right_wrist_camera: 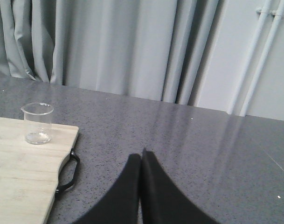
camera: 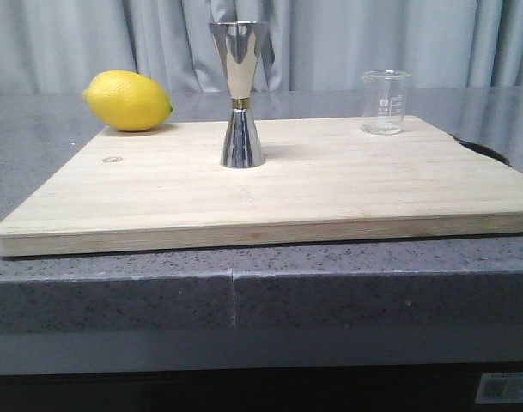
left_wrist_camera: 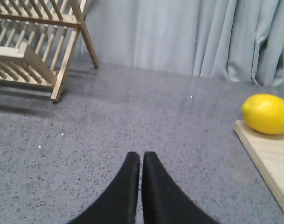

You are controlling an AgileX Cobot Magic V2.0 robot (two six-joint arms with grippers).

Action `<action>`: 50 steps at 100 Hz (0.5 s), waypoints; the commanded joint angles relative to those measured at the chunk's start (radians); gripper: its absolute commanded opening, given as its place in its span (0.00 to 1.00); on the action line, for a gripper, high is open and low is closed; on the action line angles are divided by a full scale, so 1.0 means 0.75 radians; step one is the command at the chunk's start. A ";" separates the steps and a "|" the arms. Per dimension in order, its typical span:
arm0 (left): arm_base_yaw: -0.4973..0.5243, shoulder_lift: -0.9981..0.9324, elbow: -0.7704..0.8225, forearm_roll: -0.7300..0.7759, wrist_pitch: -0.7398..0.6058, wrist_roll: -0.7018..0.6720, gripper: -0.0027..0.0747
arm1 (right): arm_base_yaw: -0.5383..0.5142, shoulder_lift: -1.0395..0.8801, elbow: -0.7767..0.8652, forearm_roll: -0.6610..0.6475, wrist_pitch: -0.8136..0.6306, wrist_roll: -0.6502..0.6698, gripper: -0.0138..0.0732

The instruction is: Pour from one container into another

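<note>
A small clear glass beaker (camera: 386, 102) stands upright at the back right corner of the wooden board (camera: 330, 184); the right wrist view shows the beaker (right_wrist_camera: 38, 123) near the board's handle end. A tall shiny steel jigger (camera: 240, 94) with a gold band at its waist stands upright mid-board. Neither gripper appears in the front view. My left gripper (left_wrist_camera: 141, 155) is shut and empty over the grey counter, left of the board. My right gripper (right_wrist_camera: 142, 154) is shut and empty over the counter, right of the board.
A yellow lemon (camera: 127, 101) lies on the board's back left corner, also the lemon (left_wrist_camera: 266, 114) in the left wrist view. A wooden dish rack (left_wrist_camera: 37, 44) stands on the counter far left. The board has a black handle (right_wrist_camera: 68, 176) on its right end. Curtains hang behind.
</note>
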 commanded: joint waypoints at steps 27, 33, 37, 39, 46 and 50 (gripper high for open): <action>-0.010 -0.160 0.186 0.006 -0.243 -0.134 0.01 | -0.001 0.013 -0.034 -0.044 -0.075 0.003 0.11; -0.010 -0.186 0.186 0.010 -0.243 -0.134 0.01 | -0.001 0.013 -0.034 -0.044 -0.075 0.003 0.11; -0.010 -0.184 0.186 0.010 -0.250 -0.134 0.01 | -0.001 0.013 -0.034 -0.044 -0.075 0.003 0.11; -0.010 -0.184 0.186 0.010 -0.250 -0.134 0.01 | -0.001 0.013 -0.034 -0.044 -0.077 0.003 0.11; -0.010 -0.184 0.186 0.010 -0.240 -0.134 0.01 | -0.001 0.013 -0.029 -0.044 -0.074 0.003 0.11; -0.010 -0.184 0.186 0.010 -0.237 -0.134 0.01 | -0.001 0.013 -0.028 -0.044 -0.077 0.003 0.11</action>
